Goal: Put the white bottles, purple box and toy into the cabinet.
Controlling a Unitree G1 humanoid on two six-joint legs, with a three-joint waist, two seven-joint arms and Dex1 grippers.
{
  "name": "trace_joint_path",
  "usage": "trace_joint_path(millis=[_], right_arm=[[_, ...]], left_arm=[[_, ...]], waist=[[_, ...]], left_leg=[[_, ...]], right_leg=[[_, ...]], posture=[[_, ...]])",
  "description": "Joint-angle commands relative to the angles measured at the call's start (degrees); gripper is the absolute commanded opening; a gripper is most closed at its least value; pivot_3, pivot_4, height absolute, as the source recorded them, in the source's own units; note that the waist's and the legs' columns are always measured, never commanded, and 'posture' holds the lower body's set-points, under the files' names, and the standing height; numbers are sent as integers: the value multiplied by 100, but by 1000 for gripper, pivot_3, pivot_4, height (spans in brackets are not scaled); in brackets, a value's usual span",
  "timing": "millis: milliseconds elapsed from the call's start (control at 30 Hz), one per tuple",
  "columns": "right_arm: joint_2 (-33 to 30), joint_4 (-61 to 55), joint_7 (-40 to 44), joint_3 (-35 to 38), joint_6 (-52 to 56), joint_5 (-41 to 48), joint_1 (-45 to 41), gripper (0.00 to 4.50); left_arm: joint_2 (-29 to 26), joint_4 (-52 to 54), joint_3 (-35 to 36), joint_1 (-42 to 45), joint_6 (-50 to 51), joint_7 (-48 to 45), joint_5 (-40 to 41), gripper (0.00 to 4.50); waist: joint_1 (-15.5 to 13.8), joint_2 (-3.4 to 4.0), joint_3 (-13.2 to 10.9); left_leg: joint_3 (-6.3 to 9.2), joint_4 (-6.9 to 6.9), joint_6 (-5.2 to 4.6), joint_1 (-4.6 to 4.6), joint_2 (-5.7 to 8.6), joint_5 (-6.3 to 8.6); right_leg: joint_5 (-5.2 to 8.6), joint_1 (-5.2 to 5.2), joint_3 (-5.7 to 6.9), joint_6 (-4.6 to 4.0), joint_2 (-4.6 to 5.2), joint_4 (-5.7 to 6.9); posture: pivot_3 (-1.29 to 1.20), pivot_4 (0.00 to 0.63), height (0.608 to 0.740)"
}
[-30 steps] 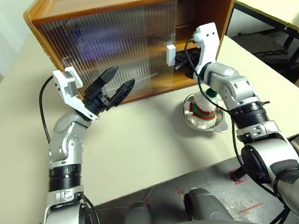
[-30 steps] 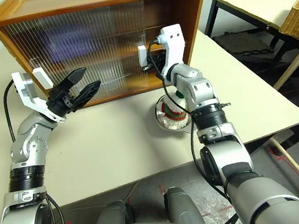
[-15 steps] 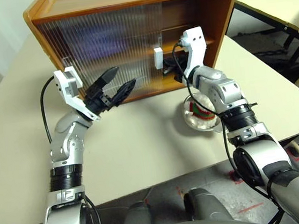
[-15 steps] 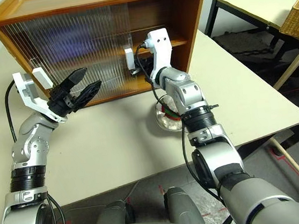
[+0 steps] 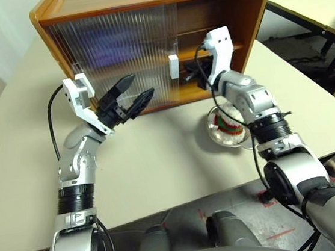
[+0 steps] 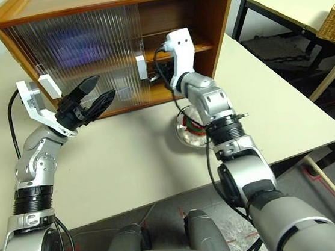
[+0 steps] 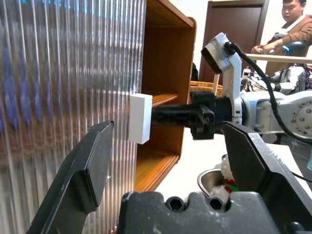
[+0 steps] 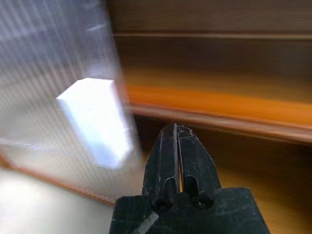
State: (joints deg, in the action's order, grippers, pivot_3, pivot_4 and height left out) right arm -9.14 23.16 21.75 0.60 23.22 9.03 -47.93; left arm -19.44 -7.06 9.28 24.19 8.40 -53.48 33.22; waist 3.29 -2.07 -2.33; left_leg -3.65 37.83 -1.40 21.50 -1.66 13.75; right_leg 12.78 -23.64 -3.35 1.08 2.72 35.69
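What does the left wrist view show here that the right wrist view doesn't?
Left wrist view alone: the toy in a steel bowl, a person in the background, and the open left end effector. Right wrist view alone: the middle shelf close up. Both: the cabinet, its ribbed sliding door with the white handle, and the shut right end effector beside that handle.

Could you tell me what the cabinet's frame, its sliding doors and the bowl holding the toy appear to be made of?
The cabinet frame looks like orange-brown wood with a smooth, slightly glossy finish; faint grain shows. The sliding doors seem to be ribbed translucent plastic or glass: fine vertical ridges blur what is behind. The bowl looks like polished metal, probably steel, from its bright reflective rim. The toy inside appears soft plush.
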Motion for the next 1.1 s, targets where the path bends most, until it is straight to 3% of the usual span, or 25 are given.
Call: trace_joint_path(millis=[33,167,267,433,567,633,733,1100], right_arm=[[-310,-481,81,-3,-168,-123,238,24],[-588,-1199,180,36,-13,-11,590,24],[-836,-2251,365,231,117,296,1070,708],[-1163,-3560,433,591,473,731,1805,2515],[-1321,-4636,1051,879,334,1497,3117,4000],[-1313,-4888,1087,939,278,1628,3697,4461],[-1266,-5133,1082,924,219,1744,4314,4461],[-1130,-5101,1025,822,-260,1609,5366,4461]], left_arm=[[83,-23,-150,67,-12,-28,-63,4500],[126,-136,-213,161,-23,-82,-76,4500],[117,-217,-224,209,-22,-122,-77,4500],[104,-281,-215,214,-31,-187,-89,4500],[109,-329,-219,215,-42,-212,-94,4500],[96,-341,-219,205,-33,-237,-96,4500],[63,-354,-206,196,-16,-275,-92,4500],[-16,-338,-171,171,2,-301,-78,4500]], waist=[[6,1,0],[31,1,-1],[45,1,-1],[44,0,-1],[40,-10,5],[42,-9,4],[58,-11,3],[51,-18,0]], left_leg=[[0,-1,0,1,0,0],[0,-12,-1,3,0,0],[-2,-22,-2,1,-1,0],[-3,-35,-3,-3,0,-1],[-3,-46,-3,-5,0,-1],[-4,-49,-2,-6,0,-1],[-8,-48,1,-8,2,1],[-13,-46,12,-17,0,8]], right_leg=[[1,0,0,1,0,-2],[3,0,-1,4,-1,-14],[4,-1,-3,6,-2,-18],[13,-1,-3,8,-2,-24],[17,0,-2,9,-3,-31],[22,1,-2,9,-3,-32],[22,1,-4,9,-1,-32],[22,4,-1,2,-1,-29]], posture=[[23,0,740],[1,0,740],[-16,0,740],[-36,0,740],[-43,0,740],[-45,0,740],[-47,0,740],[-34,0,740]])
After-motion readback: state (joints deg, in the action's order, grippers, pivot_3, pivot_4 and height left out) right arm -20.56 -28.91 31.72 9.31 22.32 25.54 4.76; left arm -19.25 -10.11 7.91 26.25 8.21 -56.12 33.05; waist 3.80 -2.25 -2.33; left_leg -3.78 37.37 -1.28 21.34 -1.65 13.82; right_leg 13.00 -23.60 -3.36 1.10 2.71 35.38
